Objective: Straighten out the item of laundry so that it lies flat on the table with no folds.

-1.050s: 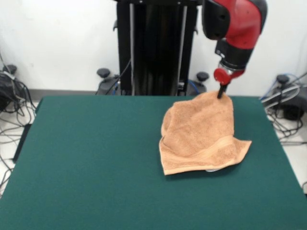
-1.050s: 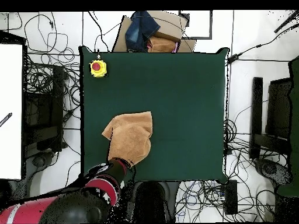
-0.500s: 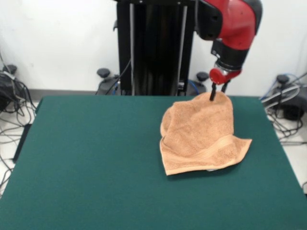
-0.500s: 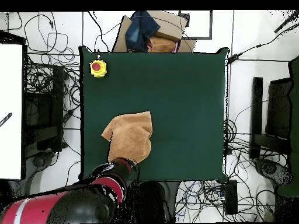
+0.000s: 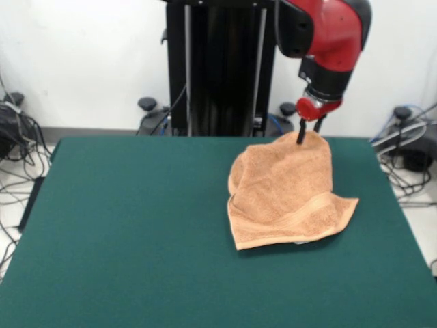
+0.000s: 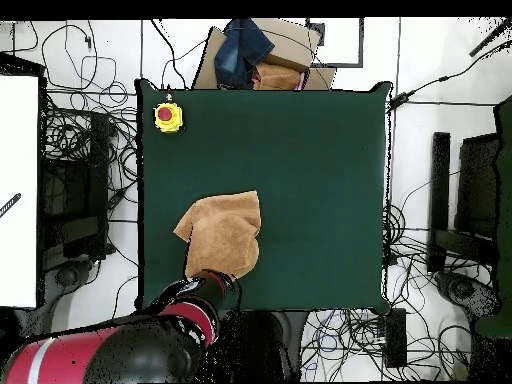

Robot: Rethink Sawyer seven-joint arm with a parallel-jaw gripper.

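At the table's (image 5: 136,225) far right part in the front view, my gripper (image 5: 308,132) sits right at the top edge of the towel (image 5: 283,195). Two thin black fingers (image 5: 300,132) are spread a little apart, tips down at the towel's uppermost hem; one finger touches the cloth, the other just behind the ridge. Slightly parted, not clamped on anything I can make out. My red and black arm (image 5: 328,41) comes down from above it.

The towel, peach-orange terry, lies crumpled on the dark green top, not flat. Far edge humped up under my fingertips, left side rolled over in a soft fold, woven band running across near the near hem, one corner sticking out to the right. Small pale bit shows under the near edge, can't tell what.

Overhead: the towel (image 6: 222,236) is on the table (image 6: 310,150) toward the edge by my base, my arm (image 6: 160,335) covers its nearest edge, gripper hidden there. A yellow box with a red button (image 6: 167,116) sits at a far corner of the table, well apart from the towel. No lettering readable on it or on my arm. Cables all over the floor (image 6: 90,150), cardboard and dark cloth (image 6: 250,50) beyond the far edge.
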